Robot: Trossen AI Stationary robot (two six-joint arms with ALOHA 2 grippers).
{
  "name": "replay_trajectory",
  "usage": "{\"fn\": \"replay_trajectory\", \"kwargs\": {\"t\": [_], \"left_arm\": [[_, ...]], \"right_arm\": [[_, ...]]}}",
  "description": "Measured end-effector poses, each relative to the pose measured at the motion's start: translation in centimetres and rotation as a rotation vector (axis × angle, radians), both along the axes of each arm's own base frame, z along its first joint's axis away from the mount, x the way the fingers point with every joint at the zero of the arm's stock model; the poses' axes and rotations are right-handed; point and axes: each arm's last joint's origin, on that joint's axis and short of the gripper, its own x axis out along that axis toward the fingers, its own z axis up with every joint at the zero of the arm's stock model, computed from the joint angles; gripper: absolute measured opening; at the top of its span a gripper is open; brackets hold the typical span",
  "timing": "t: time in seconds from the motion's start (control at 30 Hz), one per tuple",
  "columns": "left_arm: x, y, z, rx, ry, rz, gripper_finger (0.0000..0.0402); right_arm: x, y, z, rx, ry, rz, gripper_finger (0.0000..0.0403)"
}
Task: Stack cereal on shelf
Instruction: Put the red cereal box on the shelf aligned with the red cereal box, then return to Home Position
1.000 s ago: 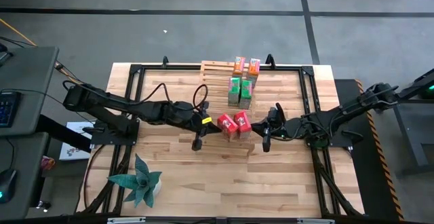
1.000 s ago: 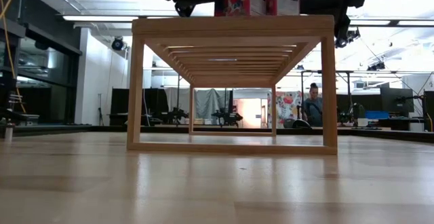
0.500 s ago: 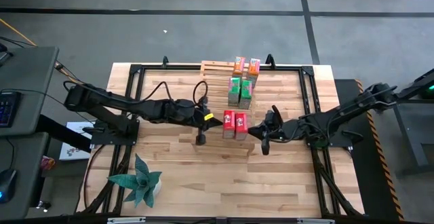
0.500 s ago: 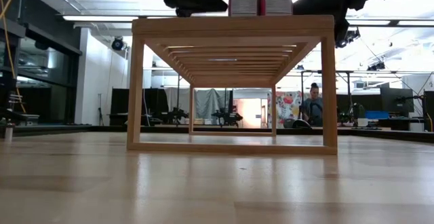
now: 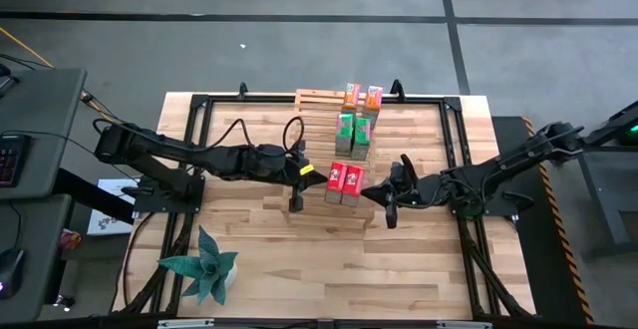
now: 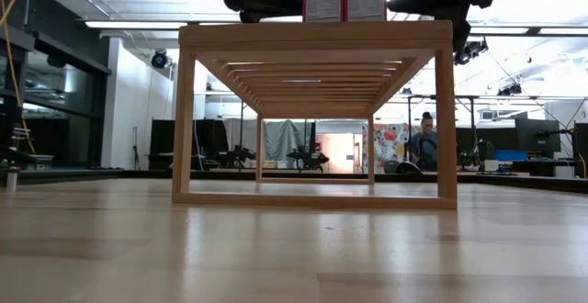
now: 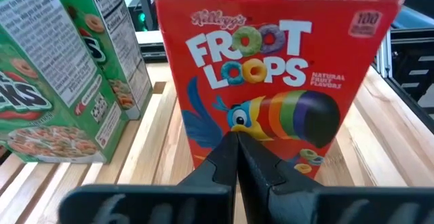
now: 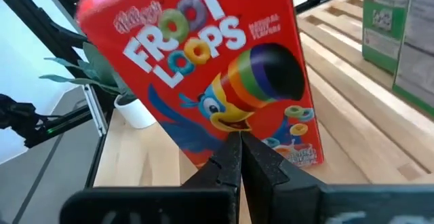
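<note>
At the table's front left corner stands a teal spiky plant [image 5: 202, 269] in a white pot, well apart from the work area. The left gripper [image 5: 311, 174] reaches in from the left with its fingers closed together and empty, its tip just beside the left red cereal box [image 5: 336, 181]; in the left wrist view the closed fingers [image 7: 237, 157] point at the printed front of this box [image 7: 271, 81]. The two red boxes stand upright side by side on the shelf [image 5: 319, 120], at its near end. Behind them, toward the far end, stand the two green boxes [image 5: 354, 133] and then the two orange boxes [image 5: 362, 96]. The right gripper [image 5: 371, 193] comes in from the right, fingers likewise closed and empty, just beside the right red box [image 5: 352, 178], which appears tilted in the right wrist view [image 8: 217, 75].
</note>
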Motion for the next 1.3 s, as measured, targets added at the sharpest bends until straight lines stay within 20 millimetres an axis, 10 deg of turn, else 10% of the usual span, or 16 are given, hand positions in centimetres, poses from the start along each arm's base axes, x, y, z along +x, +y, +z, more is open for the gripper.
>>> {"fn": "replay_trajectory", "kwargs": {"t": [0.93, 1.3], "left_arm": [[0.5, 0.0, -0.4, -0.039, -0.015, 0.016, 0.0], [-4.4, 0.9, 2.5, 0.057, -0.038, 0.107, 0.0]], "right_arm": [[-1.2, -0.6, 0.5, -0.037, 0.027, -0.062, 0.0], [-2.3, -1.0, 0.4, -0.082, 0.092, -0.074, 0.0]]}}
